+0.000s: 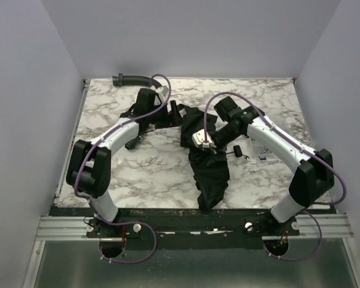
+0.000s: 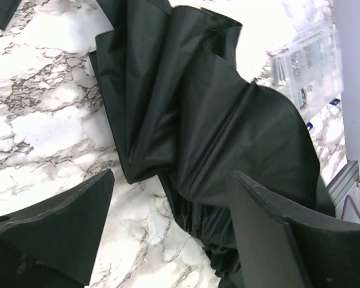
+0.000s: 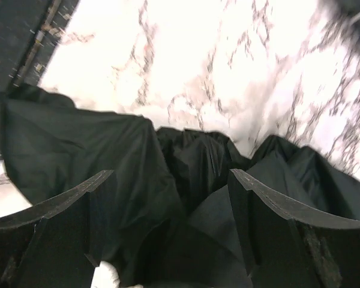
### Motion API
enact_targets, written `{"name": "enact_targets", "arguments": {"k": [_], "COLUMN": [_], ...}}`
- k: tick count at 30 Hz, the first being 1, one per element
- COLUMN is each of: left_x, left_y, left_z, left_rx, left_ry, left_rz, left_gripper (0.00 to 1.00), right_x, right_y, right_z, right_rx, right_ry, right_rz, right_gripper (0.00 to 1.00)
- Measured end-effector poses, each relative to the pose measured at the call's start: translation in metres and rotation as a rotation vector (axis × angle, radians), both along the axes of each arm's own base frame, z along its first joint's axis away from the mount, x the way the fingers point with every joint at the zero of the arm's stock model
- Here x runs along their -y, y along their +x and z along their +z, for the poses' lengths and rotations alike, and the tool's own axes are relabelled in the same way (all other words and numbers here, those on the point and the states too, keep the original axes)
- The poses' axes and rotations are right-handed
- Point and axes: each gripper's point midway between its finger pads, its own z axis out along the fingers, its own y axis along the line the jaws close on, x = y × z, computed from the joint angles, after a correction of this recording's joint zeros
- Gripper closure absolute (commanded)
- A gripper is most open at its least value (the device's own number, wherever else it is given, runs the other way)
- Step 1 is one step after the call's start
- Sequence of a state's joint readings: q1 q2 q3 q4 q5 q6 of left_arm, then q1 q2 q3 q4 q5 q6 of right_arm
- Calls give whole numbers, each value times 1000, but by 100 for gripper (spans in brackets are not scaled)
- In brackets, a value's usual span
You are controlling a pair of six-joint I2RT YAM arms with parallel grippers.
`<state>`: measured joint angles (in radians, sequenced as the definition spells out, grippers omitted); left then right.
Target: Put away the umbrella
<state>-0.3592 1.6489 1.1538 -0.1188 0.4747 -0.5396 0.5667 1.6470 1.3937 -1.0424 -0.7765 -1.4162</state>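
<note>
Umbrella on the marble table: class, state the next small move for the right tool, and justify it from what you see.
Probably lower the right tool a little and close it on the fold beneath. The umbrella lies loose and crumpled on the marble table. The tool stands open with nothing held, and a ridge of dark fabric sits directly under its gap.
</note>
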Motion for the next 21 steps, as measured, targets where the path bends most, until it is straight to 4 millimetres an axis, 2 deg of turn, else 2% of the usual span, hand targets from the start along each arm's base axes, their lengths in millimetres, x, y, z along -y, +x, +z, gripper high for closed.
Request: {"name": "enact_targets", "arguments": {"k": [3,5,7,9,11,13,17,19,21], "left_x": [5,8,13,14,14,13,13,16,18], "left_y": [20,32,44,50,50,48,47,50,50], "left_z": [-9,-19,-28,-40,-50,-59,-64,-64,-66], "left_rx": [-58,-110,-151,-194,-230,-272,-316,-326,-335], "left_ry": [19,38,51,66,80,97,114,119,123], "left_rz": [17,24,27,30,32,32,30,27,22], "left_gripper": [34,36,36,36,36,36,40,51,54], "right_x": [-4,-6,-5,-1,6,9,1,-1,-1], "right_y": [-21,-40,-57,-70,-67,-57,-35,-26,-16], "right_z": [26,32,24,0,-24,-36,-33,-32,-35], "right_rx": [23,25,2,-33,-44,-28,34,68,112], "right_ry": [57,74,61,11,-50,-87,-67,-61,-64], "right_rz": [49,84,99,78,21,-36,-102,-120,-138], "right_gripper": [21,21,1,0,0,0,0,0,0]}}
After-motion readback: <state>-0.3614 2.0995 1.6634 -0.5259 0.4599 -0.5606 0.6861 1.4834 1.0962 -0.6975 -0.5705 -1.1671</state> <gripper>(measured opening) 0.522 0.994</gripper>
